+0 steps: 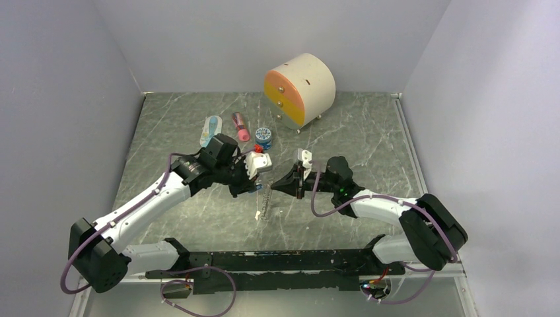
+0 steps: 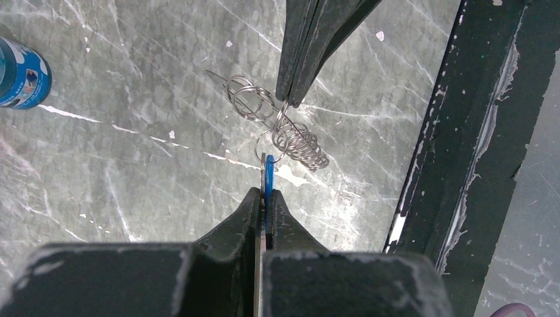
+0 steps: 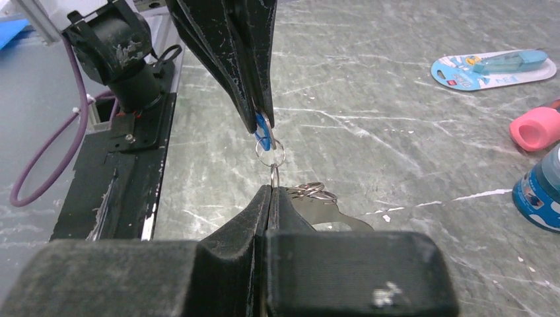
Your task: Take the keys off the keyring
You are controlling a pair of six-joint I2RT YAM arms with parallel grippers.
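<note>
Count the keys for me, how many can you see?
1. The blue key is pinched in the left tool, linked to the keyring the right tool grips. Others may be hidden.

left gripper (image 2: pixel 265 193) pinched closed, right gripper (image 3: pixel 271 190) clamped tight too, tips aimed at each other, nearly meeting, left angled downward, right nearly level

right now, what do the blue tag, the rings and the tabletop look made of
The blue tag, in the left hand: likely plastic, glossy, solid even colour. The rings: probably steel wire, thin silvery coils with bright glints. The tabletop: polished grey-green stone or a stone-print laminate; white veins and sheen fit either.
</note>
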